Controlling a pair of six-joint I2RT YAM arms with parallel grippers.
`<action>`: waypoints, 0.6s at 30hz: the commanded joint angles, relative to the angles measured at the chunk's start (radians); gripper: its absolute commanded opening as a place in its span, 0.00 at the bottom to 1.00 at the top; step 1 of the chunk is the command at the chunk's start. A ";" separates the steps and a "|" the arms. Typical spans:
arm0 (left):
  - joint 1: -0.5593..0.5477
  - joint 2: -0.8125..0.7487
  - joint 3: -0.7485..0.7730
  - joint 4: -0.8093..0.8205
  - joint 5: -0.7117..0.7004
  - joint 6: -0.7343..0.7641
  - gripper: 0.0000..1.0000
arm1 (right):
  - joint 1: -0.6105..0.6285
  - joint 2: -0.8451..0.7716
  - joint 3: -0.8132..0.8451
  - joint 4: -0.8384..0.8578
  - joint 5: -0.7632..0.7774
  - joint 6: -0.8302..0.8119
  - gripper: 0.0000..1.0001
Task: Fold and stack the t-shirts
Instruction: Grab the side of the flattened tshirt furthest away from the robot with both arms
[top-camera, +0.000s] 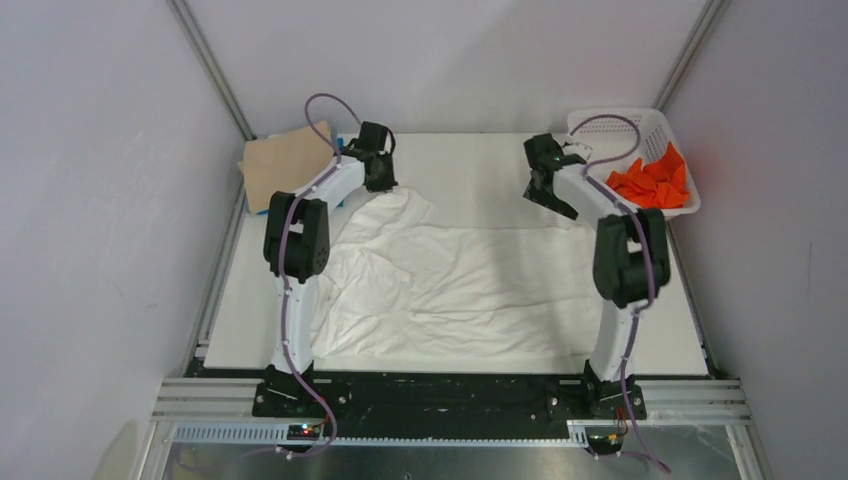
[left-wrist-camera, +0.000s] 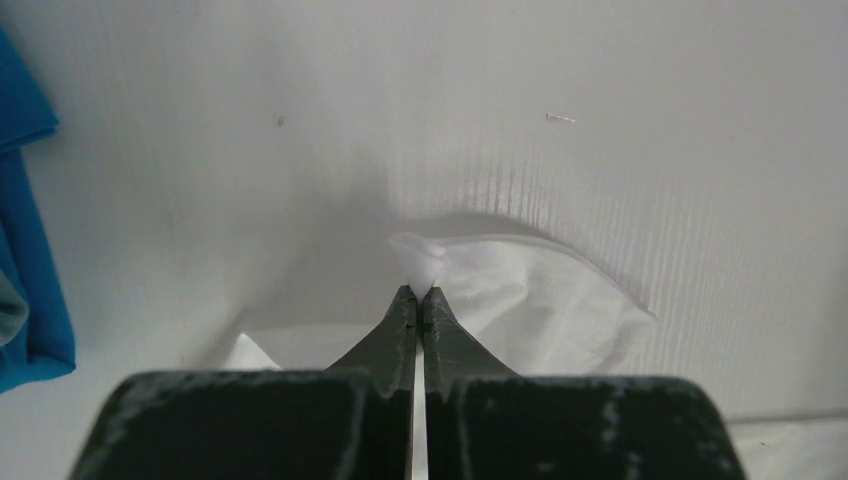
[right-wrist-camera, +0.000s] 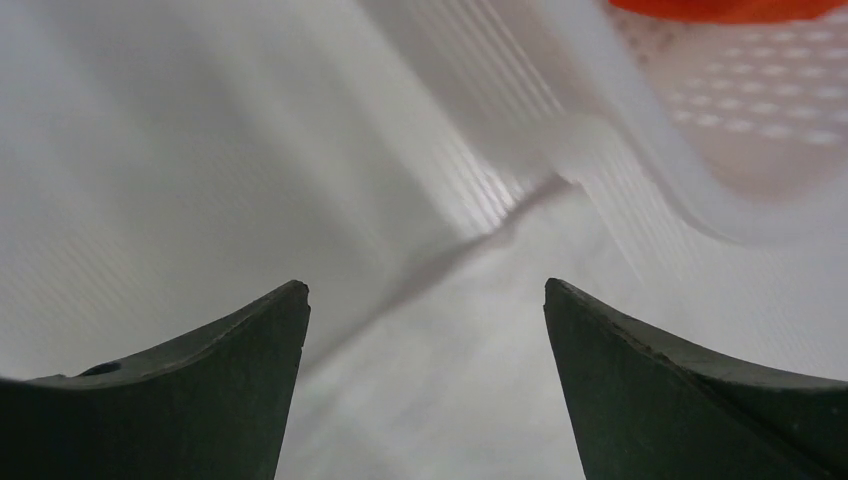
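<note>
white table (top-camera: 250, 320), pale grey walls (top-camera: 100, 150), white t-shirt (top-camera: 450, 290) spread

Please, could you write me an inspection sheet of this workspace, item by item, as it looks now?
Surface: white table, its middle covered by cloth.
Job's things: thin white t-shirt spread out and wrinkled in the middle; beige-tan t-shirt folded at the far left, bright blue t-shirt showing at its edge; orange t-shirt crumpled in the white plastic lattice basket at the far right.
Clutter: nothing seen.
Grippers: left gripper, fingers shut on a corner of the thin white t-shirt; right gripper, fingers open and empty, near the basket.
Cables: purple cables run along both arms.
Surroundings: grey walls, metal frame posts.
</note>
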 joint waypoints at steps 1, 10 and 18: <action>-0.006 -0.083 -0.018 0.027 -0.003 0.040 0.00 | 0.024 0.200 0.237 -0.233 0.148 0.040 0.91; -0.005 -0.102 -0.044 0.036 -0.017 0.054 0.00 | 0.005 0.336 0.290 -0.293 0.151 0.069 0.91; -0.005 -0.120 -0.056 0.041 -0.029 0.064 0.00 | -0.046 0.281 0.183 -0.294 0.100 0.115 0.80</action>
